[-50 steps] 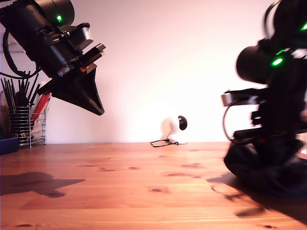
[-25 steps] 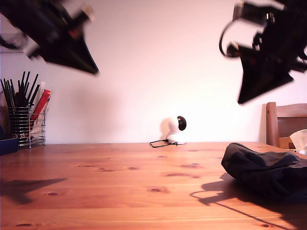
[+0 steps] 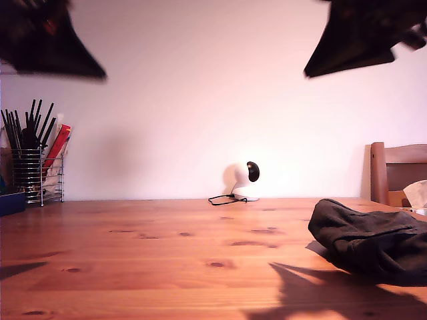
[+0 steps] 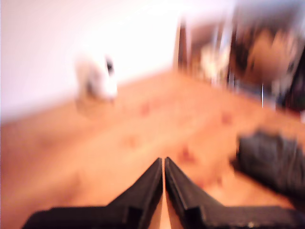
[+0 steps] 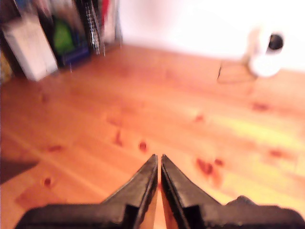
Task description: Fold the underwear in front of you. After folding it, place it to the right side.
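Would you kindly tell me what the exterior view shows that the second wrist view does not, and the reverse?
Only the exterior view shows the wooden chair and most of the underwear, bundled at that view's right edge. Only the second wrist view shows my second claw up close, jaws shut and empty above bare table, plus a blurred white box. Both show the wooden table, the white round device with its cable, and the wire holder.

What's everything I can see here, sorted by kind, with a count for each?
Grippers: 2, my first gripper and my second gripper, both raised
Underwear: 1
Small white camera: 1
Wire holder of pens: 1
Wooden chair: 1
Table: 1
Total: 7
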`<action>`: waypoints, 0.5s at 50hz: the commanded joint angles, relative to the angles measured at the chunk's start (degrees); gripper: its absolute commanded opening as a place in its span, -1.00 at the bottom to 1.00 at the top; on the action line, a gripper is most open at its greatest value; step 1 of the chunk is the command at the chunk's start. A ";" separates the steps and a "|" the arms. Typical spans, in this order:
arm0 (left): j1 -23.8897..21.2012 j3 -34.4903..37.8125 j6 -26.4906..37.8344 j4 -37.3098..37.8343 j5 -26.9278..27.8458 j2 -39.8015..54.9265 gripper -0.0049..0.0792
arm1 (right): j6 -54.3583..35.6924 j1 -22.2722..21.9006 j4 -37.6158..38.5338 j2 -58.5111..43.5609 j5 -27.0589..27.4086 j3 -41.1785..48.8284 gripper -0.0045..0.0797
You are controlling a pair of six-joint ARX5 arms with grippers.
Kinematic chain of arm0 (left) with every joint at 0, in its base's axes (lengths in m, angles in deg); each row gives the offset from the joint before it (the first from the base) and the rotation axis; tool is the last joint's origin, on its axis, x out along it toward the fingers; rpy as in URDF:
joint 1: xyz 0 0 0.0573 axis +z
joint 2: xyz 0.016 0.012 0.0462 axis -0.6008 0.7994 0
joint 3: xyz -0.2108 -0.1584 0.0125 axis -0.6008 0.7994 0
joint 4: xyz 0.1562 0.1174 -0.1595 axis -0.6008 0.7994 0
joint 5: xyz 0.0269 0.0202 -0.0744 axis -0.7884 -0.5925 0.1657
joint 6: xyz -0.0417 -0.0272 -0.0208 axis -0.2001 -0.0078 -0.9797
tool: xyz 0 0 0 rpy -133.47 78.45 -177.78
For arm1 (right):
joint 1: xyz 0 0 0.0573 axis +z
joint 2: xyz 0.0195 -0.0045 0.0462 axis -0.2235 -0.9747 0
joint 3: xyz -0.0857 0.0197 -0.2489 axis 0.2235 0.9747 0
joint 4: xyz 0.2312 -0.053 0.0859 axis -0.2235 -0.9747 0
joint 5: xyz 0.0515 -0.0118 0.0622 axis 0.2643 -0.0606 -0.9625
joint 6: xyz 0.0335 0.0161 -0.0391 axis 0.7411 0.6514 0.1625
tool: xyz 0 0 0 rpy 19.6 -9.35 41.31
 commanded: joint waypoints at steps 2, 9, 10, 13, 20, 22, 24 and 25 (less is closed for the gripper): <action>0.11 4.13 -0.15 -4.92 -0.35 -2.29 -0.93 | -0.50 2.01 6.64 4.35 2.29 3.56 -0.92; -0.26 6.03 -0.11 -7.69 -0.35 -5.07 -0.93 | -4.46 3.85 13.42 9.09 3.39 5.75 -0.92; -0.33 6.03 -0.11 -7.65 -0.37 -5.07 -0.93 | -4.37 3.93 13.35 9.40 3.41 5.75 -0.92; -0.44 6.03 -0.35 -6.73 0.07 -4.98 -0.93 | -3.08 4.07 12.98 10.01 3.50 5.75 -0.90; -0.44 6.03 -2.21 -3.56 0.11 -4.96 -0.93 | -3.23 4.00 9.99 10.19 3.52 5.75 -0.90; -0.52 6.03 -2.23 -2.78 0.09 -4.94 -0.93 | -3.23 4.00 8.57 10.19 3.50 5.75 -0.90; -0.59 6.03 -2.23 -1.97 0.09 -4.94 -0.93 | -3.23 4.00 6.73 10.19 3.50 5.75 -0.90; -0.61 6.03 -2.25 -1.77 0.09 -4.94 -0.93 | -3.23 4.00 5.77 10.19 3.50 5.75 -0.90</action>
